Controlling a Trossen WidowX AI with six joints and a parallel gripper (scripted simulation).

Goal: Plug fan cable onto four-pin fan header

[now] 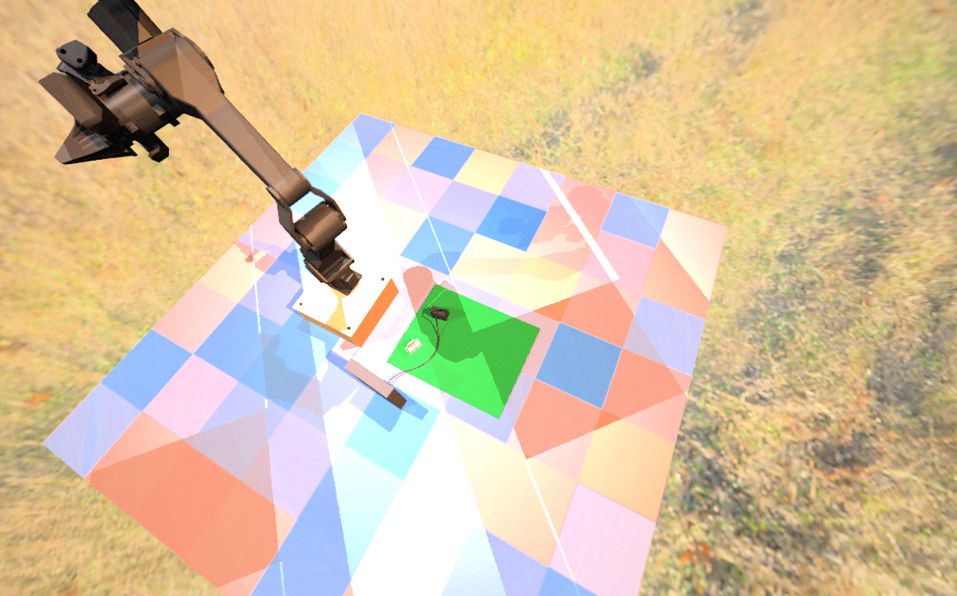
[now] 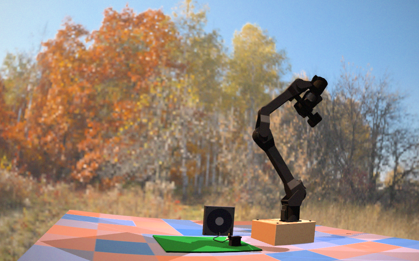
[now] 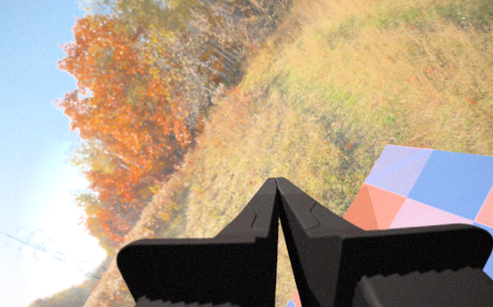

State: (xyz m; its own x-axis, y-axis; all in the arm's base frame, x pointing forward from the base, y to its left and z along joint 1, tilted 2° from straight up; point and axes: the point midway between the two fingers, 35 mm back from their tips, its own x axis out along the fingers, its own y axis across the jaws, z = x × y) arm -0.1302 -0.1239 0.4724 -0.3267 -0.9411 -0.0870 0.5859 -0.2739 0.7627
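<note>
Claw [image 3: 277, 188] pressed together on nothing, raised high and well apart from the desk [image 1: 193, 503]. Approach step, judging by this: next, spread and descend to the black plug [image 1: 439, 313] lying on the green board [image 1: 492, 370], apart from the pale header [image 1: 414, 345]. Plug's long axis and facing too small to tell; cable [image 1: 426, 359] curling toward the fan [image 2: 218, 220].

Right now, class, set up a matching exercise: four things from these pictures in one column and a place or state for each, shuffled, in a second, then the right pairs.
Things:
1. gripper
2. plug
3. fan
4. header

Places or states:
A. pale, bare, on the green board
B. standing upright behind the board
C. raised high, fingers shut on nothing
D. dark, lying on the board apart from the header

Pairs: 1-C, 2-D, 3-B, 4-A
</note>
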